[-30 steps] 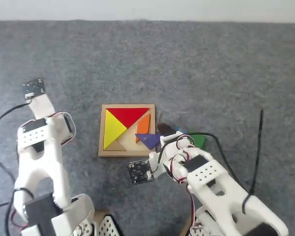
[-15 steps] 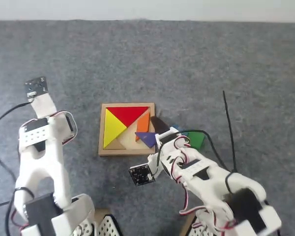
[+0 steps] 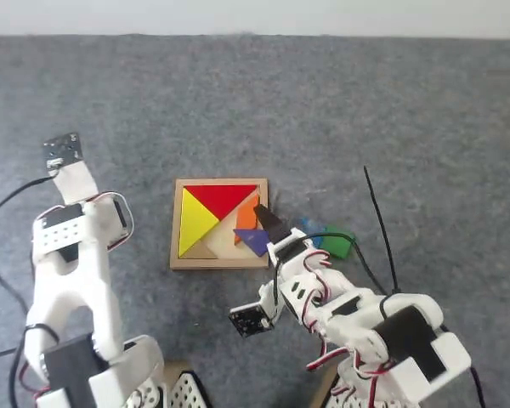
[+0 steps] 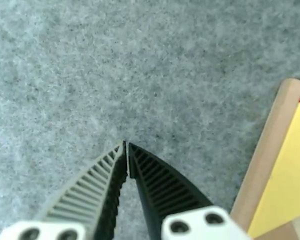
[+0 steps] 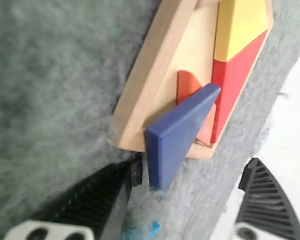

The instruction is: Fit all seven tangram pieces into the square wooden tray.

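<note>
From the bench's near edge the right hand (image 5: 194, 167) hangs wide open at the right rim of the tray (image 5: 155, 65), which sits mid-bench, and it grips nothing. The blue piece (image 5: 182, 127) leans tilted on that rim beside one finger, partly over the orange piece (image 5: 190, 85). A nudge could tip it out or wedge it on the orange piece. Farther back, toward the left edge, the left hand (image 4: 126, 147) hangs closed and empty.

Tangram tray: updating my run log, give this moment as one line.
tray: holds red, yellow, orange | blue piece: tilted on tray rim | right pincer: open | left pincer: shut over carpet
</note>
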`<control>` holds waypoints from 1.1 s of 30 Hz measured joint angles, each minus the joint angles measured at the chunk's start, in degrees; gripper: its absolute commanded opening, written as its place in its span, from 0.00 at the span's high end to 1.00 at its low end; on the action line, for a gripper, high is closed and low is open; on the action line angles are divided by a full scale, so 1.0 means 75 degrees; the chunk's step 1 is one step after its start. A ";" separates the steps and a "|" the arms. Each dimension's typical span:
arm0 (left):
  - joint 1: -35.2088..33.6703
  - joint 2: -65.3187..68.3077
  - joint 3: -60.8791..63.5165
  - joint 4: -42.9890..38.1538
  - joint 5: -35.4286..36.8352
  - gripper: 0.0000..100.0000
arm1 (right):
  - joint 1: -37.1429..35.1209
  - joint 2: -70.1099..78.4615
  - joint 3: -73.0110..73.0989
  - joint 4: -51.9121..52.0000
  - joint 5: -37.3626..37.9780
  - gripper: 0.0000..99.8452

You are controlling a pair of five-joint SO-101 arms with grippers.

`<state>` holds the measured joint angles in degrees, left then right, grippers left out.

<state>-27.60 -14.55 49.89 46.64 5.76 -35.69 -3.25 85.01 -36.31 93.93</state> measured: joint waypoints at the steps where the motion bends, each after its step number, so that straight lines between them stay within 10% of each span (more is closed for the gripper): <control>1: 0.0000 0.0000 0.0000 0.0000 0.0000 0.99 | 0.0000 0.0000 0.0023 -0.0070 0.0000 0.68; 12: 0.0000 0.0000 0.0000 0.0000 0.0000 0.99 | -0.0023 0.0234 -0.0105 -0.0117 0.0000 0.71; 33: 0.0000 0.0000 0.0000 0.0000 -0.0105 0.99 | -0.0023 0.3974 0.0211 -0.5814 0.0000 0.78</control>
<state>-27.60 -14.55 49.89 46.64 4.97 -35.87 26.55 86.59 -79.91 93.93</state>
